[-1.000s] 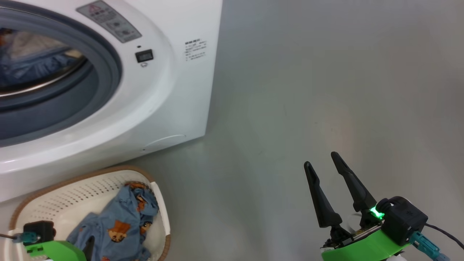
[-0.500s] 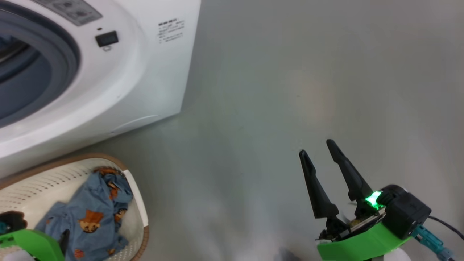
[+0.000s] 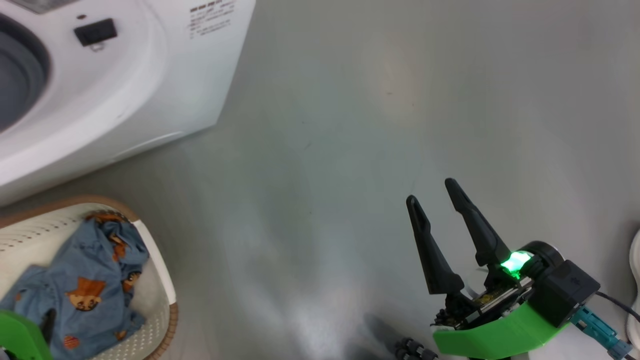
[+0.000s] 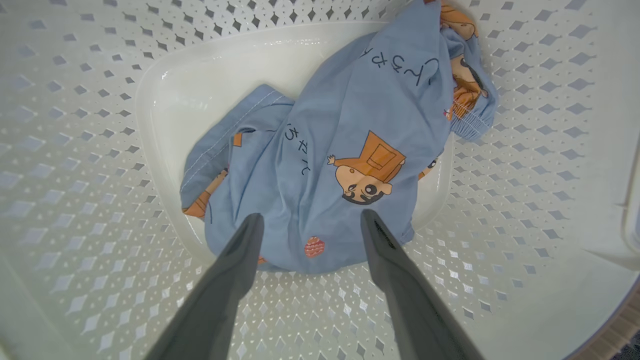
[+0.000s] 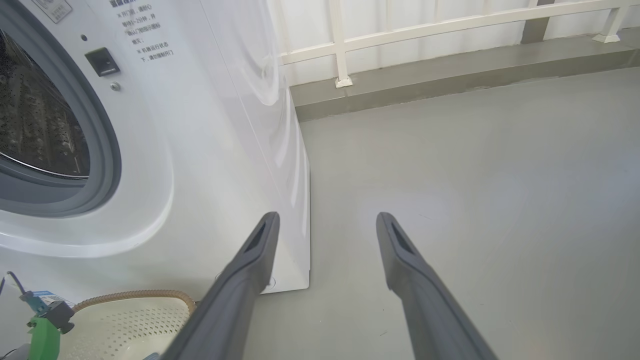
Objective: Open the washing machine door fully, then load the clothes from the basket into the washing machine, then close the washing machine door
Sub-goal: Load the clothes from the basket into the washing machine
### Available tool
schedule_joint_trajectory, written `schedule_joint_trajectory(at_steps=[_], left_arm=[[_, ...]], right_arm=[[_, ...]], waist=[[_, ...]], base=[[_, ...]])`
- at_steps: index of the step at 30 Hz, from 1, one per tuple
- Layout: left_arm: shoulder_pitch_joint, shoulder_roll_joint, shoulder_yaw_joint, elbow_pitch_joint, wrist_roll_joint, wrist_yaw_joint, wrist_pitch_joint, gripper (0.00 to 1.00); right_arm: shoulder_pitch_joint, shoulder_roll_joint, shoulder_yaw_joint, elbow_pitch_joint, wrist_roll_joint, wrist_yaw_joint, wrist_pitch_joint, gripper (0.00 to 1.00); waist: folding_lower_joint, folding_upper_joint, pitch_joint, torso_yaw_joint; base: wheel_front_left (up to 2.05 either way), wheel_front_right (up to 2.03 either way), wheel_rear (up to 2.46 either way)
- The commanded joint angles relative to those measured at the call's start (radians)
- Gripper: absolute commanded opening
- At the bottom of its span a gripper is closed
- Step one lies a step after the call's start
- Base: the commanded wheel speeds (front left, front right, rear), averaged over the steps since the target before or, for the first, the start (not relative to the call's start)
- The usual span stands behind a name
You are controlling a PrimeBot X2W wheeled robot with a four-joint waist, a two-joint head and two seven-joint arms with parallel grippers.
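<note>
Left gripper (image 4: 311,216) stands with its two dark fingers spread wide inside the basket (image 4: 100,200), the tips over the near edge of the clothes (image 4: 350,125); whether they touch the fabric cannot be told. Its wrist view gives the close detail: a light blue garment with orange-brown cartoon figures and dark lettering, crumpled on the smooth basket floor and running up the perforated wall toward 1 o'clock. The head view gives the wider layout instead: the basket (image 3: 155,260) sits at 8 o'clock with the clothes (image 3: 75,280) bunched in it, a green arm part (image 3: 17,335) at the bottom corner beside them, and the washing machine (image 3: 150,75) at 10 o'clock, just behind the basket. At 4 o'clock in that view the right gripper (image 3: 430,190) hangs over bare grey floor (image 3: 350,125), fingers parted and gripping nothing, well apart from both basket and machine. The right wrist view, with the right gripper (image 5: 327,215) pointing past the machine's corner, adds the inside of the washing machine (image 5: 215,150): a perforated steel drum (image 5: 35,125) at 9 o'clock, ringed by a grey gasket (image 5: 107,150). It also takes in a white railing (image 5: 400,35) at 12 o'clock and the basket's brown rim (image 5: 135,295) at 7 o'clock.
</note>
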Motion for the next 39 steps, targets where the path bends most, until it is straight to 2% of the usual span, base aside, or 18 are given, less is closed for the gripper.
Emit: schedule_joint_trajectory(at_steps=[1,14,39], left_arm=[[-0.018,0.052,0.023,-0.006,-0.012,-0.003,-0.013,1.00],[-0.053,0.123,-0.045,-0.014,-0.076,-0.003,-0.040,1.00],[-0.100,0.208,-0.136,-0.019,-0.147,-0.003,-0.104,1.00]], right_arm=[[-0.010,-0.010,0.024,-0.031,0.010,0.006,-0.012,1.00],[-0.014,-0.010,0.049,-0.066,0.029,0.006,-0.012,1.00],[-0.002,-0.010,0.063,-0.106,0.040,0.006,-0.012,1.00]], waist=[[0.0000,-0.0001,0.033,-0.020],[0.0000,-0.0001,0.116,-0.066],[0.0000,-0.0001,0.206,-0.100]], base=[[0.00,0.00,0.00],[0.00,0.00,0.00],[0.00,0.00,0.00]])
